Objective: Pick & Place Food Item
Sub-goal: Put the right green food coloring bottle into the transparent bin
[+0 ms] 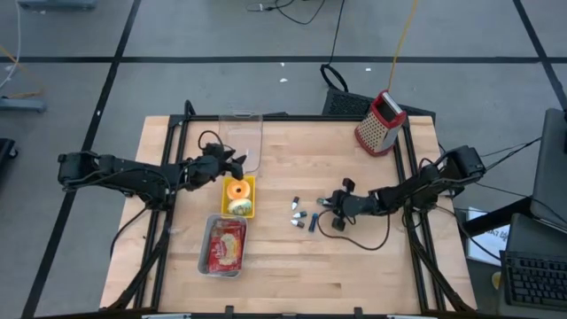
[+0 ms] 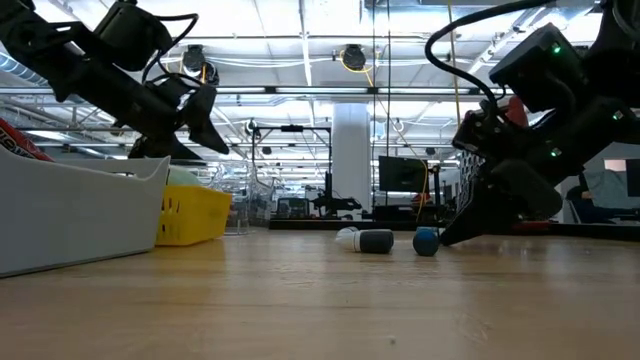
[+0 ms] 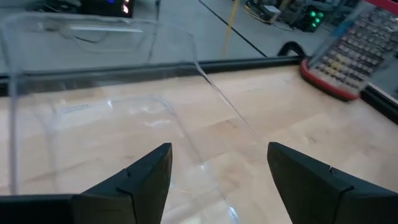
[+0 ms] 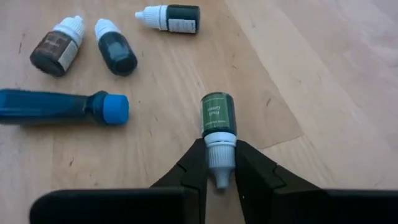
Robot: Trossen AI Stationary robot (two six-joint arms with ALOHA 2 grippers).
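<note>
A yellow basket (image 1: 239, 196) sits left of the table's middle and holds an orange ring-shaped food item (image 1: 235, 189) and a pale one (image 1: 240, 208). My left gripper (image 1: 234, 166) hovers open just beyond the basket's far left corner, facing a clear plastic container (image 3: 106, 118). My right gripper (image 4: 221, 177) is low at the table's right of centre, shut on a small dark green dropper bottle (image 4: 217, 115). Several other small bottles (image 1: 299, 215) lie on the wood to its left. My right gripper pinches the dropper bottle by its white cap (image 4: 221, 158) between the two fingers (image 4: 194, 168). The fingers slant down from the table's right side and lie along the bottle. The bottle lies flat, its green body pointing away from the gripper, low over or on the wood.
A tray with a red food package (image 1: 223, 246) lies near the basket's front. A red box grater (image 1: 381, 122) stands at the far right corner. A blue tube (image 4: 59, 107) and several dropper bottles (image 4: 115, 53) lie ahead of the right gripper. Cables run along the right edge.
</note>
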